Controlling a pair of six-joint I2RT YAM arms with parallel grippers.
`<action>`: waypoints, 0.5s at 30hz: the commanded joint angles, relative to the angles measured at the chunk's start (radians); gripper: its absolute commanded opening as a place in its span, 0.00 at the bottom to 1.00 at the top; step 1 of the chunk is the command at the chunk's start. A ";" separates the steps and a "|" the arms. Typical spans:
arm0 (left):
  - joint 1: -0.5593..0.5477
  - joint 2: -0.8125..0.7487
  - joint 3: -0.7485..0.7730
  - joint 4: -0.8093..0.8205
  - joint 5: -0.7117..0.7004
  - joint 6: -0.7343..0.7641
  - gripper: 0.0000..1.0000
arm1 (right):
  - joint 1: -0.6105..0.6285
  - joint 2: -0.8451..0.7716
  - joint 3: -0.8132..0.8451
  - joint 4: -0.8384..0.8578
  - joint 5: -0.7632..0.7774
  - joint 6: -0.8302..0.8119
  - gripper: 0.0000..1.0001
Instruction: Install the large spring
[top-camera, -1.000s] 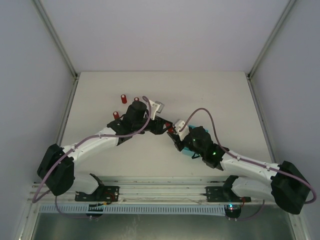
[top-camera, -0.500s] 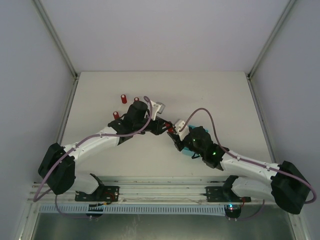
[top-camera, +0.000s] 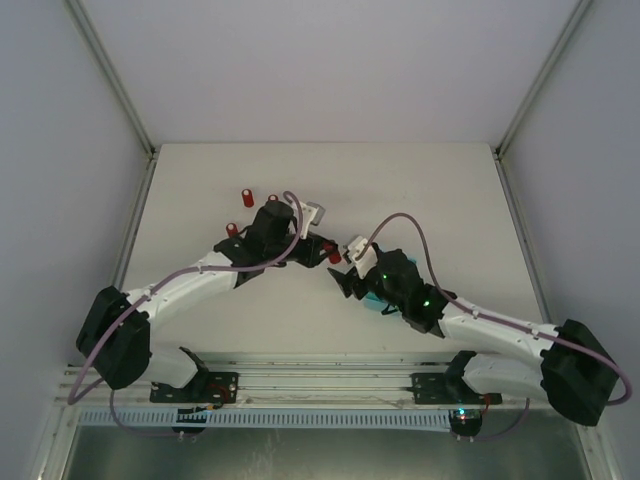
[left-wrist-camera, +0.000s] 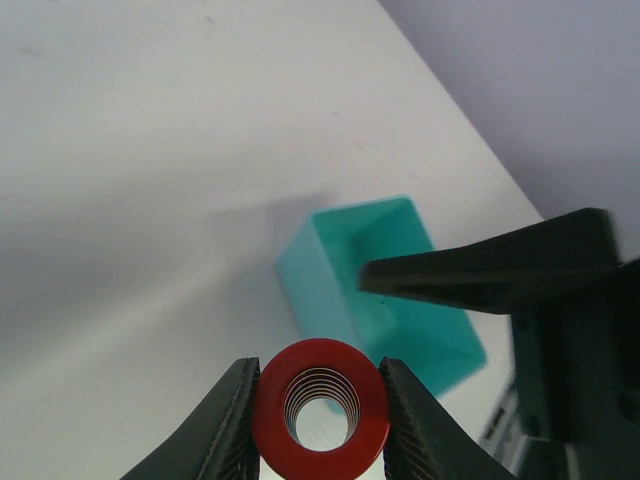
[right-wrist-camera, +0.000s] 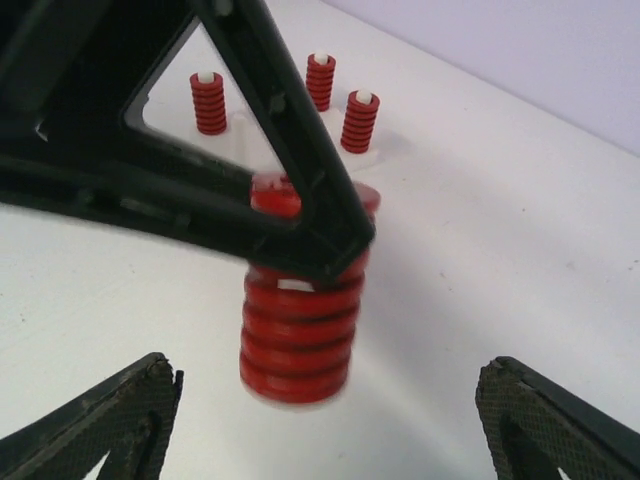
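The large spring (left-wrist-camera: 320, 410) is a fat red coil. In the left wrist view I look through it end-on, and my left gripper (left-wrist-camera: 320, 366) is shut on its sides. In the right wrist view the large spring (right-wrist-camera: 297, 330) hangs high above the table under the left arm's black fingers (right-wrist-camera: 300, 215). My right gripper (right-wrist-camera: 328, 368) stands wide open on either side of it, touching nothing. From above, the left gripper (top-camera: 322, 249) and the right gripper (top-camera: 348, 272) meet tip to tip at mid table.
Three small red springs (right-wrist-camera: 208, 103) (right-wrist-camera: 320, 80) (right-wrist-camera: 360, 120) stand on white posts of a white base (right-wrist-camera: 240, 138) behind the large spring. A teal open box (left-wrist-camera: 380, 290) lies under the right arm, seen as the teal box (top-camera: 378, 302) from above.
My left gripper closed on the large spring. My right gripper, shut on it before, has opened wide and let go, drawing back slightly.
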 joint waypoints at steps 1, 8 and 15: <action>0.048 -0.038 0.063 -0.053 -0.100 0.031 0.00 | 0.006 -0.035 0.034 -0.041 0.029 0.022 0.90; 0.112 -0.122 0.042 -0.146 -0.400 0.069 0.00 | 0.004 -0.121 0.157 -0.258 0.222 0.133 0.99; 0.173 -0.183 -0.036 -0.145 -0.703 0.013 0.00 | -0.011 -0.156 0.234 -0.416 0.415 0.188 0.99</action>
